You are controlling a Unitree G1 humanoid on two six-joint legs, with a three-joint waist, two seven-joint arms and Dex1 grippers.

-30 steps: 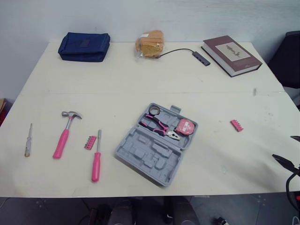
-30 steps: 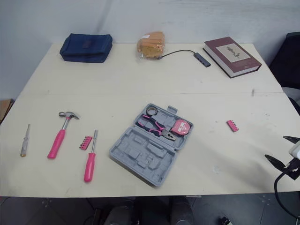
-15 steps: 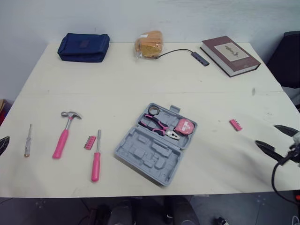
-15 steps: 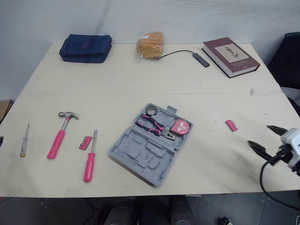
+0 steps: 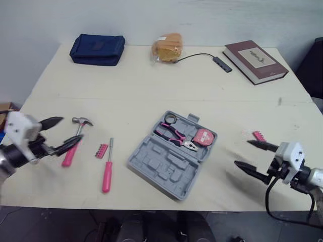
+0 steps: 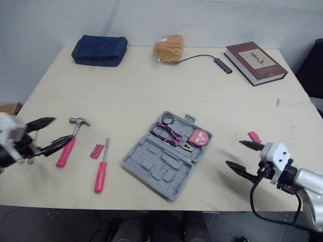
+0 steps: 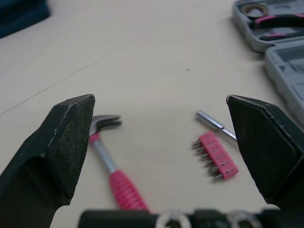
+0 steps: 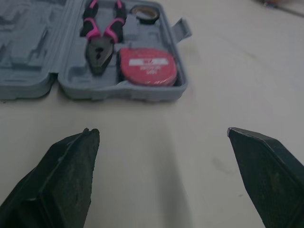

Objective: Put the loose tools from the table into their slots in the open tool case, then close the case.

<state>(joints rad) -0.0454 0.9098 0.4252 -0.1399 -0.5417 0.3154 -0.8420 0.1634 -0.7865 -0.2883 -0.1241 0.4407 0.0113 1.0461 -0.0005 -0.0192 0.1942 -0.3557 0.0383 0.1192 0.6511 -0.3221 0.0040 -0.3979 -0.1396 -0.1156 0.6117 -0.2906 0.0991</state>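
The grey tool case (image 5: 156, 166) lies open mid-table, holding pink pliers (image 5: 176, 135), a red tape measure (image 5: 203, 136) and a tape roll (image 5: 169, 119). To its left lie a pink-handled hammer (image 5: 81, 121), a pink bit holder (image 5: 101, 150) and a pink screwdriver (image 5: 107, 171). A second pink bit holder (image 5: 259, 135) lies to the right. My left gripper (image 5: 68, 132) hovers open over the hammer's handle, hiding part of it. My right gripper (image 5: 243, 153) is open and empty, right of the case. The right wrist view faces the case (image 8: 118, 90).
Along the table's far edge sit a navy pouch (image 5: 98, 49), a bagged loaf (image 5: 168, 47), a USB hub with its cable (image 5: 219, 61) and a maroon book (image 5: 256, 54). Bare tabletop lies between the case and those items.
The camera has shifted a little. My left arm came in from the left edge to the hammer. My right gripper moved left toward the case. The tools have not moved.
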